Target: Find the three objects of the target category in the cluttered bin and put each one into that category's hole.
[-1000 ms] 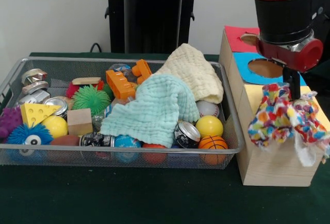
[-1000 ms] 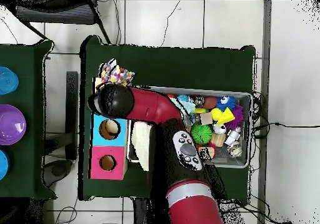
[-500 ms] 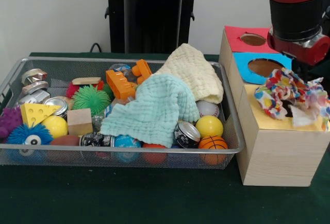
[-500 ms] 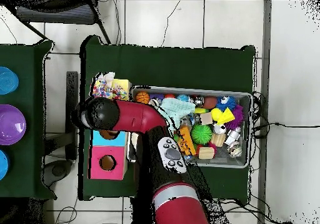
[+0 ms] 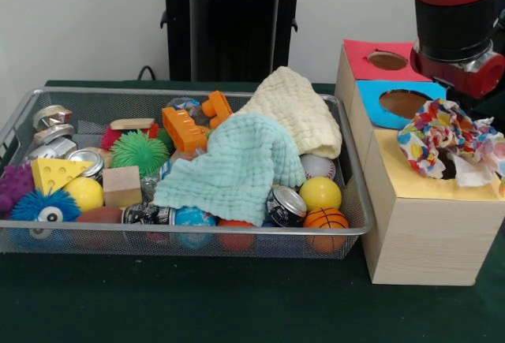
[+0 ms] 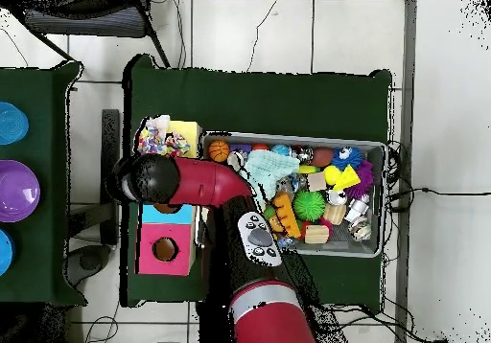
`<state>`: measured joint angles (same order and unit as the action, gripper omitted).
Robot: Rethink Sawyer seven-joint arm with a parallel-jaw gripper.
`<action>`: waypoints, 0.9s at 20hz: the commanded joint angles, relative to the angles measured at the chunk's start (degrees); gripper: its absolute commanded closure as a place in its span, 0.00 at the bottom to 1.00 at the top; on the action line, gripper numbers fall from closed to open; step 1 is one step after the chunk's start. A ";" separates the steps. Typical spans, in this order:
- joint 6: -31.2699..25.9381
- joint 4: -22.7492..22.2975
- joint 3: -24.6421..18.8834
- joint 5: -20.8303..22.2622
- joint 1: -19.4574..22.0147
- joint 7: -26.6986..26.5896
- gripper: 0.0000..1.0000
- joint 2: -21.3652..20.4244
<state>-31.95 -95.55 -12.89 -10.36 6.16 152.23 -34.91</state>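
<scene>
And here's the crumpled white wrapper printed with red, blue, yellow and orange spots [image 5: 446, 138], bunched up on the yellow paper surround [image 5: 410, 181] of the pale wooden box [image 5: 422, 236], right over where the round hole should be (the opening itself is hidden under the wad). The red and black arm [image 5: 458, 20] hangs at twelve o'clock above it in the front view; its gripper sits behind the bundle, and I cannot tell whether it is spread or pinching. That's the relation that matters: wrapper beside the wrist, not directly below it, so a straight downward push doesn't look like the way in. The wad's long axis runs three to nine o'clock, wider than a hole. At nine o'clock lies the wide silver wire-mesh basket [image 5: 31, 102], still full.
</scene>
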 commanded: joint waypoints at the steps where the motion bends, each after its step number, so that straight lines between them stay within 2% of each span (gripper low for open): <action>1: -0.62 4.54 2.01 6.60 -1.12 -2.45 0.00 1.64; 3: -0.49 6.37 4.16 8.56 -2.69 -2.34 0.00 1.74; 6: -1.56 8.19 4.75 9.89 -2.73 -2.46 0.00 1.71; 10: -4.54 8.47 3.37 9.39 -1.35 -2.25 0.00 0.63; 18: -8.86 9.85 4.01 10.15 -0.89 -1.79 0.00 -1.30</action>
<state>-32.42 -88.70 -11.15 -3.27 3.45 152.23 -35.38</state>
